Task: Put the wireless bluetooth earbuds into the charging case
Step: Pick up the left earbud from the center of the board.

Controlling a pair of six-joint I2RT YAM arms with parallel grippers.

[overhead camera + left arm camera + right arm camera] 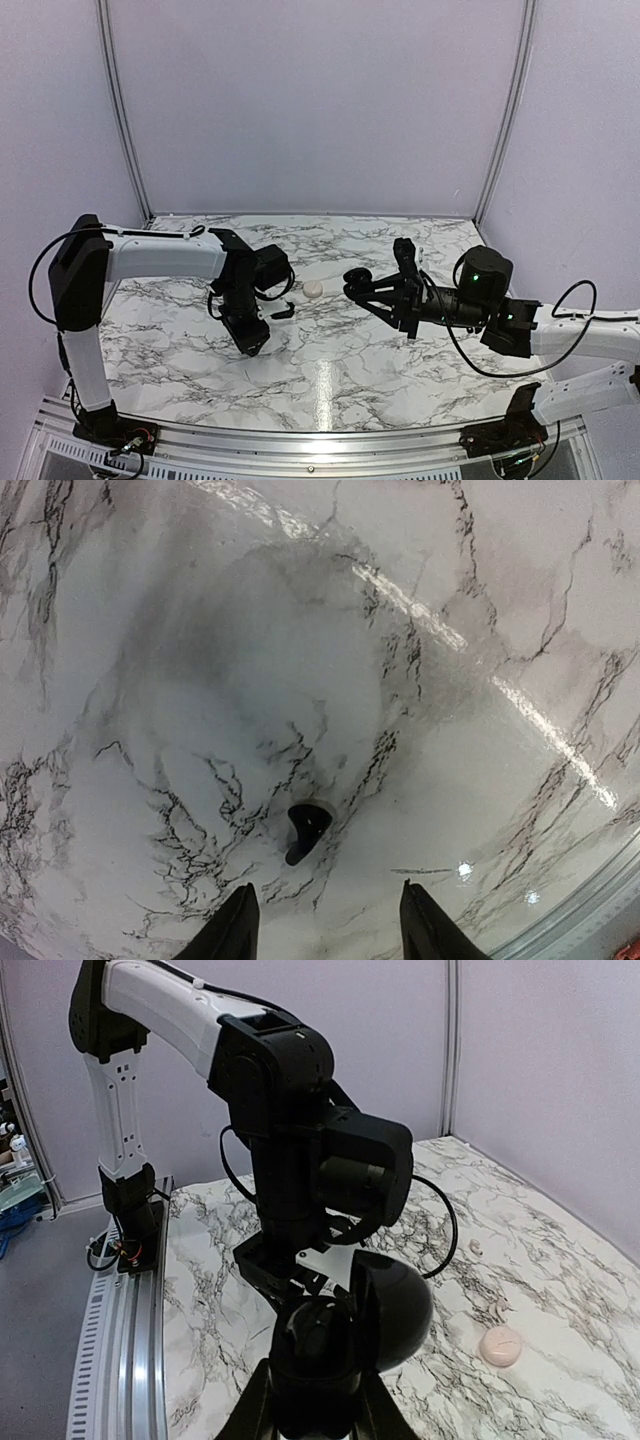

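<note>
Left of table centre, under the left gripper (pixel 328 890): one earbud (pixel 305 832), small and black, lying loose on the marble table (pixel 480 630). It sits just ahead of the fingertips, roughly centred in the gap between them.

Left gripper: released, jaws part-open, nothing held, poised above the earbud.

Item: loose object. Cream pebble on the table between the two grippers, near the left gripper on its right side, touching neither.

Item: right gripper (pixel 358 281). Clenched on the open black earbud case (pixel 390 1310), held off the table just right of the pebble.

Item: second earbud. Not identifiable in any view.

Step in hand, as judged: pick-up of the earbud by the left gripper.

Handling notes:
- Descend straight, keeping the earbud centred between the jaws.
- The earbud lies slightly aslant, so a small wrist turn to set the pads across its narrow width would likely give a surer hold.
- Avoid pressing the fingertips hard into the marble.
- Close slowly. A piece this small and smooth may squirt sideways or flip if caught on one edge only.
- Lift only once both pads bear on it.

Risk: the table is glossy and offers little friction, so a nudged earbud may skate away.

Note for the following step: the case lid looks already open for insertion, and the right gripper is occupied with the case.
</note>
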